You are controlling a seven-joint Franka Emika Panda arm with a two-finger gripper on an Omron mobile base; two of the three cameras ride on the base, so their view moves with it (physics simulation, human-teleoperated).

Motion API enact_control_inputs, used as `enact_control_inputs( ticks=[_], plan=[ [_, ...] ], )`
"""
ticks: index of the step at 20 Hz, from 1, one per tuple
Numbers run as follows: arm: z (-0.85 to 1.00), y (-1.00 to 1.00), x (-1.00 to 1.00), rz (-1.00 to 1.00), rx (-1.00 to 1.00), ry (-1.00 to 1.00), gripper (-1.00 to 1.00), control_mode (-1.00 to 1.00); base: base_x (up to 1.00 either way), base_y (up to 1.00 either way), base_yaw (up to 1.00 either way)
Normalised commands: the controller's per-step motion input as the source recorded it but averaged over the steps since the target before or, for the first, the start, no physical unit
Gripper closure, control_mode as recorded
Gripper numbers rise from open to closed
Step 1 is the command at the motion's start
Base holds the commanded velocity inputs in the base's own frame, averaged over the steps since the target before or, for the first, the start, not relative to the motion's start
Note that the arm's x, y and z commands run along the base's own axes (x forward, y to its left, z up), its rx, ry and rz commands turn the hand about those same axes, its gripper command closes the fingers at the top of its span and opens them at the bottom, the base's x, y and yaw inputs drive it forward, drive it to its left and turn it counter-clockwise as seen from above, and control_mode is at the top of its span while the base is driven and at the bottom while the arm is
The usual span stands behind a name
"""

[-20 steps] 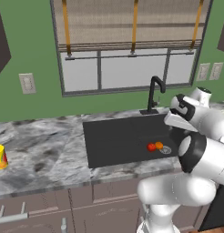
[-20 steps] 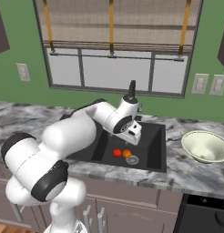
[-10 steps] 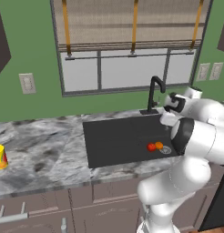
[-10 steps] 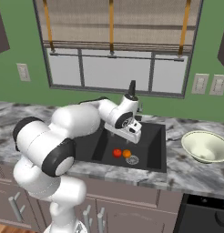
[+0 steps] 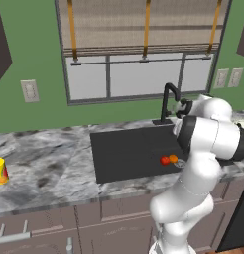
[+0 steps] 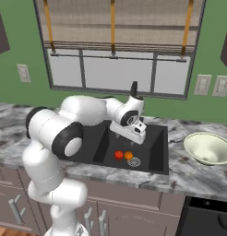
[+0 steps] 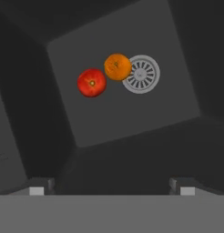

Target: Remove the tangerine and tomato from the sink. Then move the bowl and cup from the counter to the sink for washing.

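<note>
Hovering open pincer (image 6: 135, 134) above tomato (image 7: 91, 83) and tangerine (image 7: 117, 67) in sink (image 6: 154, 159)

Tomato (image 6: 118, 155) and tangerine (image 6: 128, 156) lie close together in the sink (image 6: 157, 156).

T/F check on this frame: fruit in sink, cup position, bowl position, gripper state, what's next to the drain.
1. The tomato and tangerine both lie in the sink. True.
2. The gripper is shut on the tomato. False: it is open and holds nothing, above the basin.
3. The cup stands on the counter, left of the sink. True.
4. The bowl sits in the sink. False: it is on the counter, right of the sink.
5. The tangerine lies beside the drain. True.
</note>
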Motion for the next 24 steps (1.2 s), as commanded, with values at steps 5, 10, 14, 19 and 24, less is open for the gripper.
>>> enact_control_inputs(
  ticks=[5, 10, 14, 19, 24],
  plan=[
    [-0.21, -0.1, 0.21, 0.0, 0.03, 0.01, -1.0, -1.0, 0.0, 0.0, 0.0],
    [-0.21, -0.07, 0.25, -0.01, 0.04, 0.0, -1.0, -1.0, 0.0, 0.0, 0.0],
    [-0.29, -0.07, 0.23, -0.13, 0.0, 0.0, -1.0, -1.0, 0.0, 0.0, 0.0],
    [-0.28, -0.08, 0.22, -0.08, 0.0, 0.0, -1.0, -1.0, 0.0, 0.0, 0.0],
    [-0.23, -0.05, 0.18, -0.05, 0.0, 0.0, -1.0, -1.0, 0.0, 0.0, 0.0]
  ],
)
